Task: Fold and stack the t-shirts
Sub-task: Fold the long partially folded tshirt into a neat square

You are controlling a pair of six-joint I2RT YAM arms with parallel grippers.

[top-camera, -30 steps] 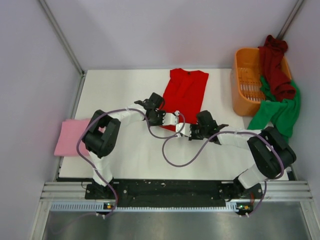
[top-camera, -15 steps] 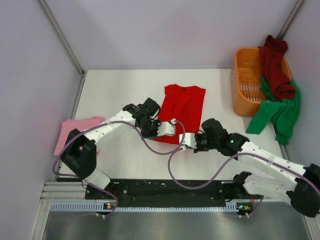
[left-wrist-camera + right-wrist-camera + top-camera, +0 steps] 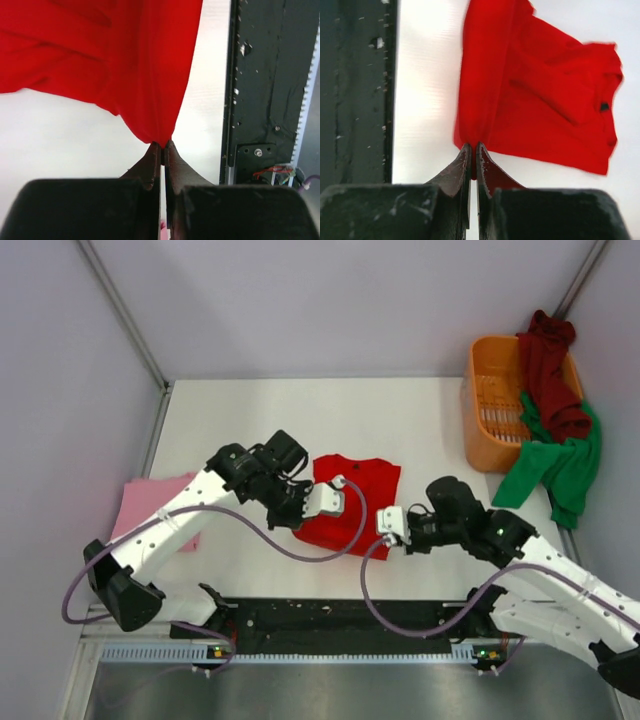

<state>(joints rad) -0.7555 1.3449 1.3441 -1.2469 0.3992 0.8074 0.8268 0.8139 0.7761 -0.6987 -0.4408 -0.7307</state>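
A bright red t-shirt [image 3: 365, 485] lies bunched at the middle of the white table [image 3: 240, 415], its near edge lifted. My left gripper [image 3: 338, 492] points right and is shut on a pinch of that red cloth [image 3: 100, 50]. The right gripper [image 3: 379, 527] points left and is shut on the shirt's other near corner [image 3: 545, 110]; the collar shows at the far end. In each wrist view the cloth rises straight out of the closed fingertips, at left gripper [image 3: 163, 146] and right gripper [image 3: 473, 146]. A folded pink t-shirt [image 3: 150, 510] lies at the table's left edge.
An orange slotted basket [image 3: 490, 410] stands at the back right. A maroon t-shirt [image 3: 550, 365] and a green t-shirt [image 3: 560, 465] hang over its rim. The black base rail [image 3: 340, 615] runs along the near edge, close behind both grippers.
Both arms have drawn back toward the near edge, pulling the red t-shirt with them. It lay flat and long further back; it is now shorter and bunched.
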